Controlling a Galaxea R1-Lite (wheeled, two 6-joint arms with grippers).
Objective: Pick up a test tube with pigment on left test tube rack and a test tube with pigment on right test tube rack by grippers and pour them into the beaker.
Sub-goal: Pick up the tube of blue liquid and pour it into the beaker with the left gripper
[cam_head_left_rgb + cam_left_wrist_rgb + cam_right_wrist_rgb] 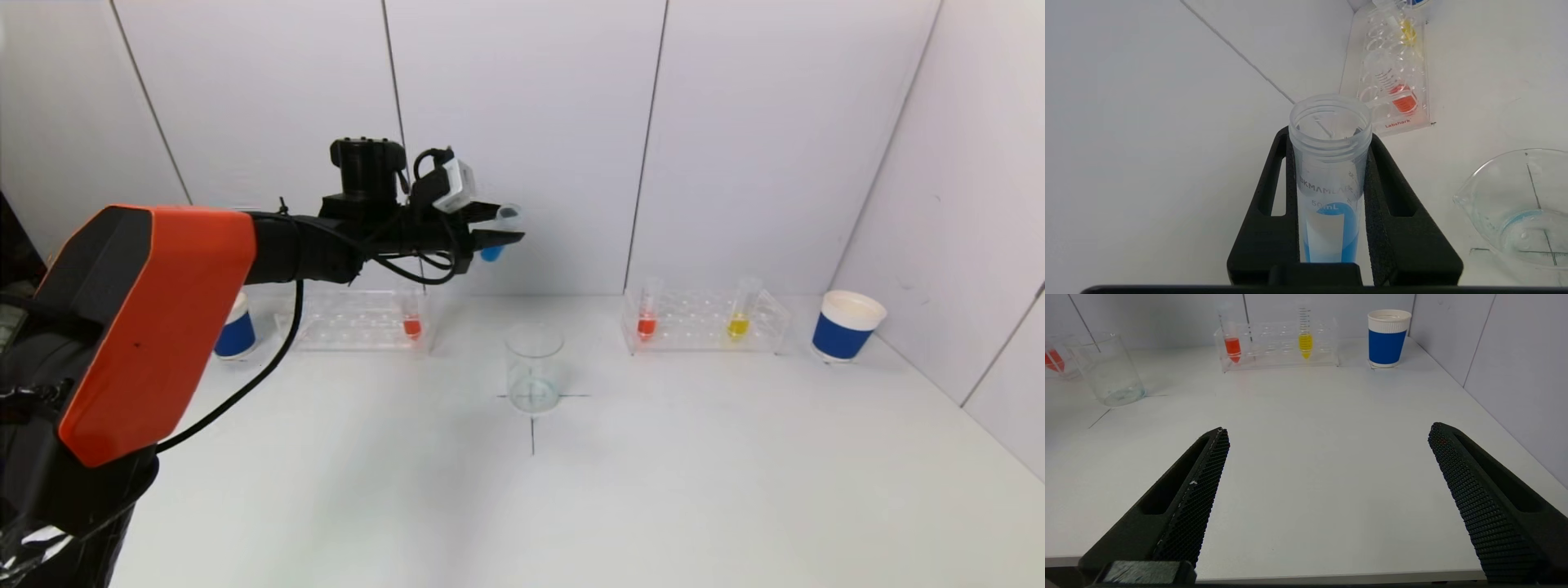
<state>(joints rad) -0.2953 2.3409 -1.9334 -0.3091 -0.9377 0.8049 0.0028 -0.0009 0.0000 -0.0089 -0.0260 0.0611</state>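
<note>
Now the left hand (488,231) grips a blue-pigment test tube (500,233) aloft, well above the table (653,474).
Nearest, the right hand (1327,498) hovers high over the table's near edge, spread wide and holding nothing. The beaker (534,367) stands mid-table; the tube hangs tilted above and behind it. Along the far edge sit the left rack (359,321) and right rack (706,322).

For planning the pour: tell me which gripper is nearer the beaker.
Left. The left gripper holds the blue tube above and behind the beaker; the right gripper hovers open over bare table, well off to the beaker's right.
</note>
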